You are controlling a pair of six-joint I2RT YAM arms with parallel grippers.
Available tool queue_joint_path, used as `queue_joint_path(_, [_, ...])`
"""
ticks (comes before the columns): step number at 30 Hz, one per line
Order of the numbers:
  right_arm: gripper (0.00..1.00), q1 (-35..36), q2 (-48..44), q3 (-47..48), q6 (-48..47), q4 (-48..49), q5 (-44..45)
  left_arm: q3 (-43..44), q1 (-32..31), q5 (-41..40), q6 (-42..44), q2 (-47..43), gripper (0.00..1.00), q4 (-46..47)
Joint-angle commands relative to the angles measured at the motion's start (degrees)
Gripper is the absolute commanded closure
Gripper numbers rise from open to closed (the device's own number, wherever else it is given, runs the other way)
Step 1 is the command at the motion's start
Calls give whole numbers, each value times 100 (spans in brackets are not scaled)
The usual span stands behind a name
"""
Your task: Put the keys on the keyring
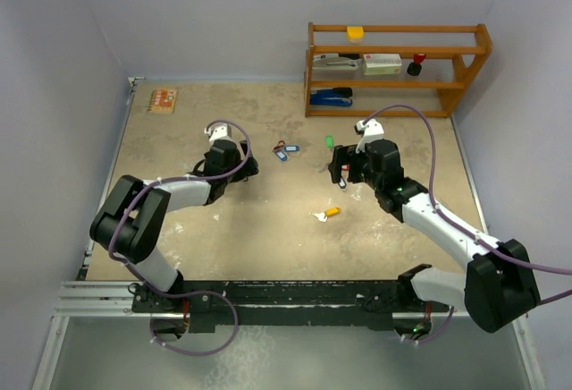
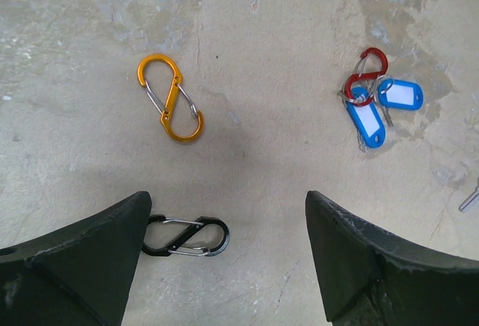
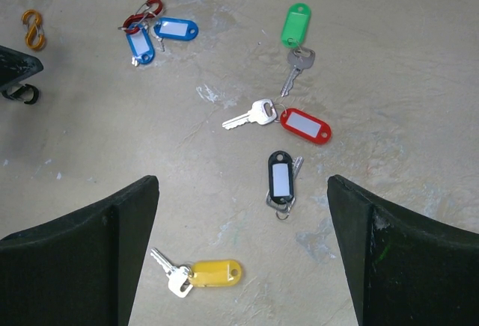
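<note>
Two blue-tagged keys (image 2: 368, 122) hang on a red figure-8 clip (image 2: 364, 70), which acts as the keyring. In the right wrist view, loose keys lie on the table with green (image 3: 296, 25), red (image 3: 304, 126), black (image 3: 281, 176) and yellow (image 3: 215, 273) tags. My right gripper (image 3: 243, 180) hovers open over them, with the black-tagged key between its fingers' lines and nothing held. My left gripper (image 2: 226, 199) is open above bare table. A black clip (image 2: 187, 236) lies by its left finger and an orange clip (image 2: 171, 98) lies ahead.
A wooden shelf (image 1: 398, 68) holding staplers and small items stands at the back right. A small orange-patterned notebook (image 1: 163, 99) lies at the back left. Walls close the table (image 1: 268, 229) on the left, right and back.
</note>
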Motion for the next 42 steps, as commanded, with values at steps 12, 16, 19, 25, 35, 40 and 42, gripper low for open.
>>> queue_joint_path(12, [4,-17,-8,-35,14,168,-34,-296,-34,480,19,119,21,403])
queue_joint_path(16, [4,-12,-11,-34,15,159,-34,-423,-108,522,-55,81,21,316])
queue_joint_path(19, [4,-12,-20,-46,11,172,-43,-480,-168,498,-75,-11,21,182])
queue_joint_path(25, [4,-12,-31,-52,22,172,-61,-601,-333,392,-143,-282,22,-87])
queue_joint_path(35, [4,-12,-94,-93,18,176,-78,-740,-482,99,-108,-472,22,-261])
queue_joint_path(40, [4,-17,-103,-103,10,178,-62,-697,-566,-193,34,-367,27,-326])
queue_joint_path(42, [4,-12,-103,-112,12,179,-61,-643,-667,-432,137,-314,29,-373])
